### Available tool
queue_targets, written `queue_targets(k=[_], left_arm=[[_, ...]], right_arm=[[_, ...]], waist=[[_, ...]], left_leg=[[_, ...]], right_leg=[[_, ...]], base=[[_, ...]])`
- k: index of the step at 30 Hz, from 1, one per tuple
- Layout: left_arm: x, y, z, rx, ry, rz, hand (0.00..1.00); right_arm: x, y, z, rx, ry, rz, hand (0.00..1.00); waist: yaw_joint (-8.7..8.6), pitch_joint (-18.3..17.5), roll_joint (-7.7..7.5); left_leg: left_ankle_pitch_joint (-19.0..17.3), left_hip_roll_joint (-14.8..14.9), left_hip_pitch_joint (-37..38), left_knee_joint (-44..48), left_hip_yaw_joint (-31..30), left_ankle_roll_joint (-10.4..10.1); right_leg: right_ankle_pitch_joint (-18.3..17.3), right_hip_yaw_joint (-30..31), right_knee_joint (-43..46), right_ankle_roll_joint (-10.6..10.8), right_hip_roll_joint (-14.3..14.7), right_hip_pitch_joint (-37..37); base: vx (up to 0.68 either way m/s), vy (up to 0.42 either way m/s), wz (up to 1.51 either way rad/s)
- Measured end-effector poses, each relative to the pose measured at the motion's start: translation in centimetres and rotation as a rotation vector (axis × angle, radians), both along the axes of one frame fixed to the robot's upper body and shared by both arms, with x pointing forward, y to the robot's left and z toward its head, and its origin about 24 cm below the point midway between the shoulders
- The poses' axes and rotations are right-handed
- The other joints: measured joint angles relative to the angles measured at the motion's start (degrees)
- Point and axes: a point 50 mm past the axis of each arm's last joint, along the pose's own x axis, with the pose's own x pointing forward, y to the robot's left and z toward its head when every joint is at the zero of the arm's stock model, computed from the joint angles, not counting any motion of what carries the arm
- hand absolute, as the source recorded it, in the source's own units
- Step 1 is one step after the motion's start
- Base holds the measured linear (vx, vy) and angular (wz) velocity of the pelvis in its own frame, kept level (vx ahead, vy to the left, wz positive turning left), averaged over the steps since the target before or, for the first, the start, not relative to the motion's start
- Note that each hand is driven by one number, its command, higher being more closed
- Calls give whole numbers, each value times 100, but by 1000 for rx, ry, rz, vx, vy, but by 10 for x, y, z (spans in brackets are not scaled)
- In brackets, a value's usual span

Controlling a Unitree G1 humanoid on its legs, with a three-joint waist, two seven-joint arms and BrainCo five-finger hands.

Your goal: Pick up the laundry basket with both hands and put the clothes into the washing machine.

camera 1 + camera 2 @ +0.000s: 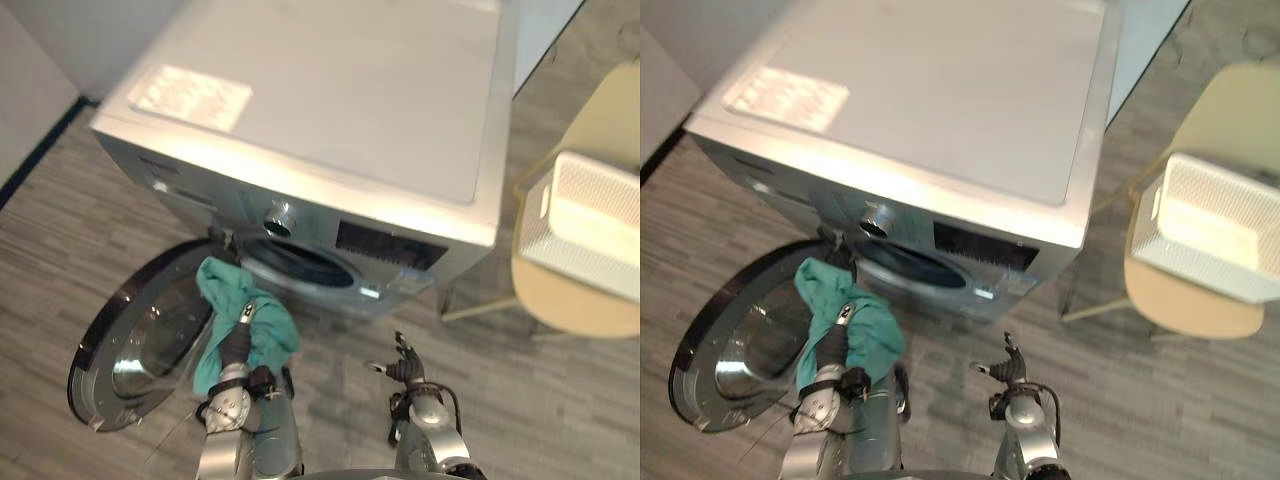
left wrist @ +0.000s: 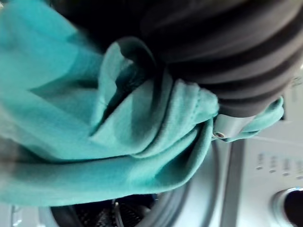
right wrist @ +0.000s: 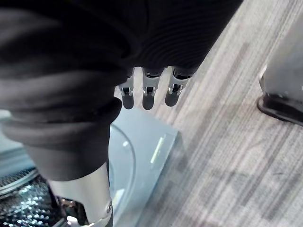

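A teal cloth (image 1: 268, 330) hangs bunched around my left hand (image 1: 238, 345), just in front of the silver washing machine (image 1: 330, 100) and below its dark round opening (image 1: 300, 262). In the left wrist view the teal cloth (image 2: 94, 142) is gathered against the hand's ribbed cover (image 2: 227, 56), with the thumb pinching a fold, and the drum (image 2: 109, 215) shows right behind it. My right hand (image 1: 405, 370) hovers low over the floor to the right of the opening, fingers (image 3: 148, 97) straight and holding nothing. The white laundry basket (image 1: 590, 225) sits on a chair at the right.
The washer's round door (image 1: 140, 340) is swung wide open to the left, close beside my left arm. The pale yellow chair (image 1: 570, 305) under the basket stands right of the machine. Grey plank floor (image 1: 520, 410) lies between my right hand and the chair.
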Motion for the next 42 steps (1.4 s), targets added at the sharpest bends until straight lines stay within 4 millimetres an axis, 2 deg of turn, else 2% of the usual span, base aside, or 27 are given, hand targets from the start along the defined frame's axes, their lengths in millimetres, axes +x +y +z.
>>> queue_targets(k=[2,5,6,8,12,16,17,20,24,26,28,29,32,38,42], left_arm=[[13,-5,11,-2,-45,3,100],[45,-16,45,-2,-181,2,100],[50,-16,51,-1,-205,10,100],[69,-21,77,-13,-297,37,100],[86,-16,105,-49,-385,119,100],[99,4,134,-68,-472,204,100],[101,10,141,-58,-492,224,100],[105,32,162,-23,-559,296,100],[111,44,193,8,-654,326,100],[112,49,210,17,-714,331,100],[114,46,234,24,-787,313,100],[114,45,240,27,-805,306,100],[116,34,274,6,-914,230,100],[110,10,319,-58,-1068,59,100],[104,4,352,-78,-1159,-4,100]], right_arm=[[12,12,15,9,-73,33,0],[32,27,52,79,-241,45,0],[36,29,59,104,-273,46,0],[46,32,80,189,-367,24,0],[48,29,91,342,-418,-48,0],[43,24,103,484,-472,-97,0],[42,23,105,506,-487,-99,0],[31,17,113,572,-550,-121,0],[21,12,112,602,-567,-131,0],[17,11,113,612,-578,-129,0],[14,7,117,645,-606,-155,0],[14,7,118,650,-614,-158,0],[14,5,124,696,-633,-170,0],[14,-1,126,729,-652,-190,0],[14,-1,126,742,-652,-178,0]], waist=[[-7,159,-7],[-12,448,-16],[-17,459,-20],[-8,706,-31],[-26,805,-53],[-81,930,-66],[-146,975,-70],[-199,982,-74],[-235,989,-88],[-319,989,-89],[-336,992,-94],[-351,993,-95],[-440,1029,-164],[-501,1042,-235],[-542,1049,-274]], left_leg=[[-7,70,-398,280,-18,34],[-43,90,-1222,848,-236,94],[-47,90,-1434,962,-282,99],[-64,91,-1964,1336,-416,100],[-183,147,-2961,2041,-631,67],[-245,228,-3824,2635,-821,57],[-245,261,-3947,2720,-853,57],[-232,318,-4333,2862,-903,42],[-205,399,-4570,2884,-940,1],[-195,413,-4676,2883,-976,-10],[-190,486,-4801,2863,-985,-17],[-182,489,-4831,2848,-987,-23],[-140,558,-4915,2759,-1011,-59],[3,581,-4918,2476,-931,-90],[172,620,-5020,2263,-901,-114]], right_leg=[[-65,104,359,-35,-3,-472],[-296,218,1147,-32,-57,-1310],[-343,236,1295,-39,-69,-1513],[-510,336,1826,-55,-101,-2056],[-766,494,2669,-100,-102,-3053],[-919,684,3345,-138,-30,-3933],[-926,696,3423,-150,-3,-4046],[-921,749,3595,-165,68,-4460],[-899,756,3622,-204,180,-4711],[-896,735,3617,-210,213,-4787],[-876,713,3568,-240,287,-4909],[-875,706,3557,-242,292,-4934],[-870,675,3471,-250,389,-5009],[-767,685,3274,-318,465,-5101],[-618,663,3094,-343,546,-5240]], base=[[-126,-39,-17],[-95,-56,10],[-108,-70,14],[-120,-78,12],[-131,-50,1],[-131,-36,-8],[-128,-47,-13],[-85,-26,-11],[-45,-32,-11],[-2,-24,-6],[18,-22,-14],[33,-24,-10],[49,-41,-8],[9,-38,-3],[-28,-53,-7]])
